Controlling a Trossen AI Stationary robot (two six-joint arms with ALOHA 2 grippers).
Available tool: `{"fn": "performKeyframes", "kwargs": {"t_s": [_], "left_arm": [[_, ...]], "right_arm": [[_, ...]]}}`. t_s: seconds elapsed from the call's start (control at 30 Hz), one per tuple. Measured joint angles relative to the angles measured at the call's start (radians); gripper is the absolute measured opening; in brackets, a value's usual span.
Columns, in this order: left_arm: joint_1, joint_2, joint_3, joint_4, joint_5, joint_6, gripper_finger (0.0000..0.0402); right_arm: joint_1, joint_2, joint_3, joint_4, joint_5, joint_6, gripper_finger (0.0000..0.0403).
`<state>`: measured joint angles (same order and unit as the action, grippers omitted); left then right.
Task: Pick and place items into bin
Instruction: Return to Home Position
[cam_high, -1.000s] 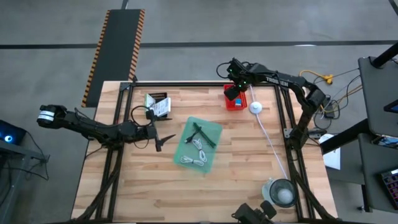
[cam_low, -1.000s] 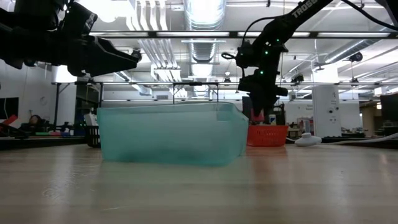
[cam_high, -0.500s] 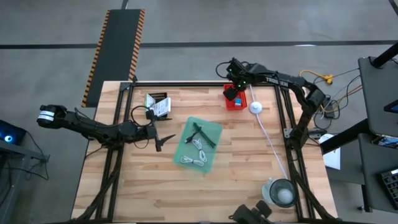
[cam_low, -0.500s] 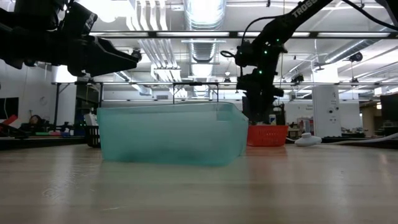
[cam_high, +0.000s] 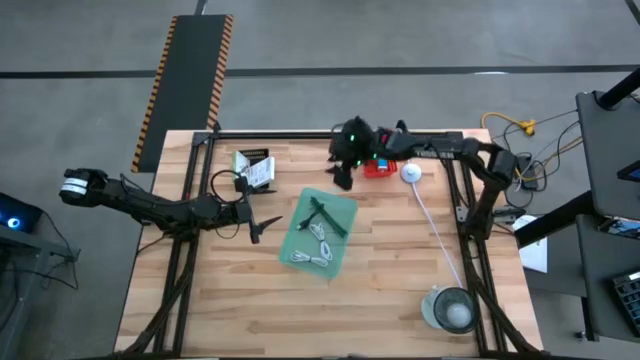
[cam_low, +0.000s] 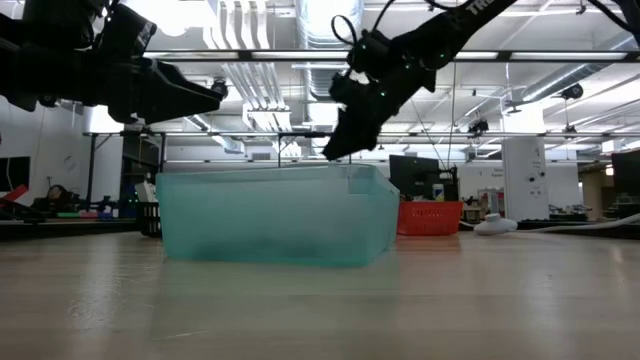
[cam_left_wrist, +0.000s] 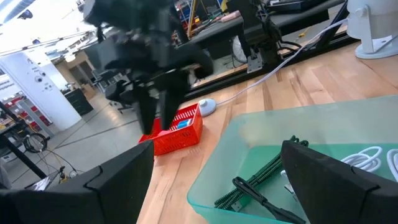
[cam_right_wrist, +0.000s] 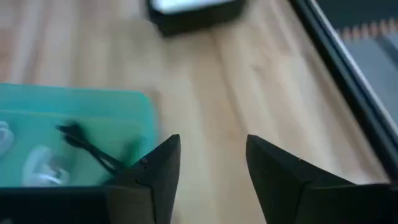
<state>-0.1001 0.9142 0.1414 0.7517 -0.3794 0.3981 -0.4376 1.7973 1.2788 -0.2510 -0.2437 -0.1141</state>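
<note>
Bin (cam_high: 300, 215), cables (cam_high: 318, 245) inside, red basket (cam_high: 382, 170) half hidden

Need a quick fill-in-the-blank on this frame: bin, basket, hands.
The teal bin holds white cables and a ____ one. The basket near the table's far edge is ____. The left hand and the right hand are both ____ and empty.
Missing words: black; red; open.
</note>
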Motion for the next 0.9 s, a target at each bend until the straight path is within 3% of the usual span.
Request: {"fn": "performKeyframes", "kwargs": {"t_s": [0.13, 0.4, 0.7, 0.9], "left_arm": [[0.000, 0.000, 0.000, 0.000, 0.000, -0.001, 0.0331], [0.000, 0.000, -0.002, 0.000, 0.000, -0.020, 0.0331], [0.000, 0.001, -0.005, 0.000, 0.000, -0.026, 0.0331], [0.000, 0.001, -0.005, 0.000, 0.000, -0.026, 0.0331]], "right_arm": [[0.118, -0.005, -0.082, 0.177, 0.000, 0.008, 0.0140], [0.326, -0.084, -0.266, 0.361, 0.013, 0.040, 0.0077], [0.409, -0.411, -0.550, 0.381, 0.039, 0.058, 0.0028], [0.412, -0.699, -0.819, 0.588, 0.065, 0.047, 0.0018]]}}
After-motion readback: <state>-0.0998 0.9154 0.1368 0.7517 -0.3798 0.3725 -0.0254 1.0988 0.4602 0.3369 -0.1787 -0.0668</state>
